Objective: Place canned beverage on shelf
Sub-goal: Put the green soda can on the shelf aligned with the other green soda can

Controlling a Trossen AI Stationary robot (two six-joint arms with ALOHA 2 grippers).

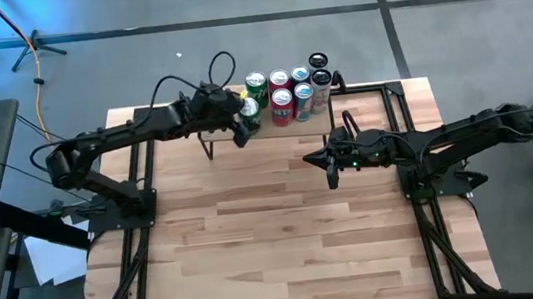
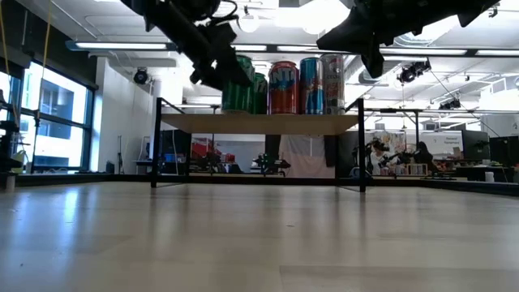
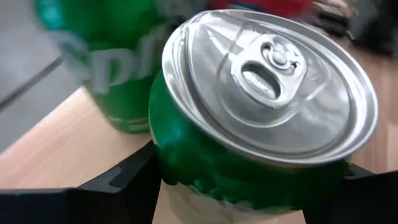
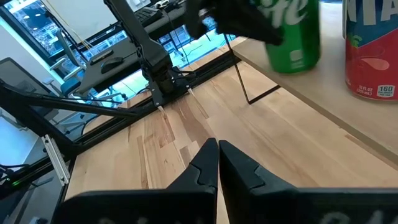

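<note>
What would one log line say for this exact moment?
left gripper: shut on green can, at shelf left end | right gripper: shut, empty, waiting over table | cans on shelf: several

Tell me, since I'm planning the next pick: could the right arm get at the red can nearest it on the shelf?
Probably yes: the right gripper, shut, hovers before the shelf, with nothing between it and the red can.

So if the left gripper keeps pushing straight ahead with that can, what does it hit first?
Most likely the other green can standing just ahead on the shelf. The left gripper holds a green can close beside it; depth is unclear, so contact may come very soon.
</note>
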